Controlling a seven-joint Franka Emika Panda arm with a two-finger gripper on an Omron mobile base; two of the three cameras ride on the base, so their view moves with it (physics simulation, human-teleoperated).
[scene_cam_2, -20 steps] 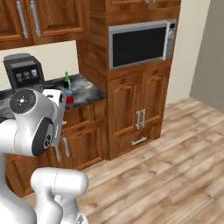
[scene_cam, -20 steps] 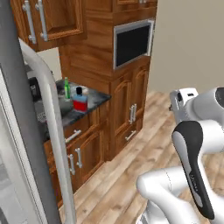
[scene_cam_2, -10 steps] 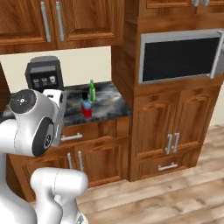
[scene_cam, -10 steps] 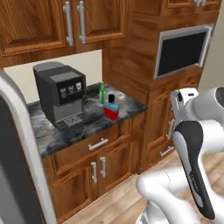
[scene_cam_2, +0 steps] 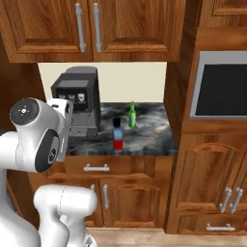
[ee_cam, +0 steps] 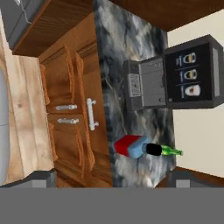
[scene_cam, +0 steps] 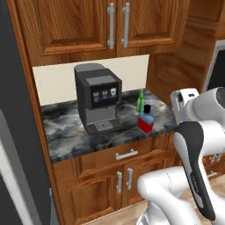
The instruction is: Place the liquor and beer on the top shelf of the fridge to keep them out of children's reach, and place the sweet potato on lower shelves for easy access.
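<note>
The liquor (scene_cam: 146, 122), a squat red bottle with a blue shoulder and black cap, stands near the front of the marble counter (scene_cam: 66, 127). Just behind it is the beer (scene_cam: 140, 102), a slim green bottle. Both also appear in the right base view, liquor (scene_cam_2: 117, 139) in front of beer (scene_cam_2: 131, 115). In the hand view the liquor (ee_cam: 130, 146) and beer (ee_cam: 169, 152) lie ahead of my gripper (ee_cam: 113, 180), which is open, empty and well short of them. The fridge door (scene_cam: 15, 184) edges the left. The sweet potato and top shelf are out of view.
A black coffee machine (scene_cam: 97, 102) stands on the counter left of the bottles. Wooden cabinets hang above, and drawers and doors (scene_cam_2: 96, 169) sit below. A built-in microwave (scene_cam_2: 222, 87) fills the tall cabinet on the right.
The whole picture has shifted: the base has moved to face the counter, so the coffee machine and bottles are now central and closer. The bottles have not moved. The gripper stays open.
</note>
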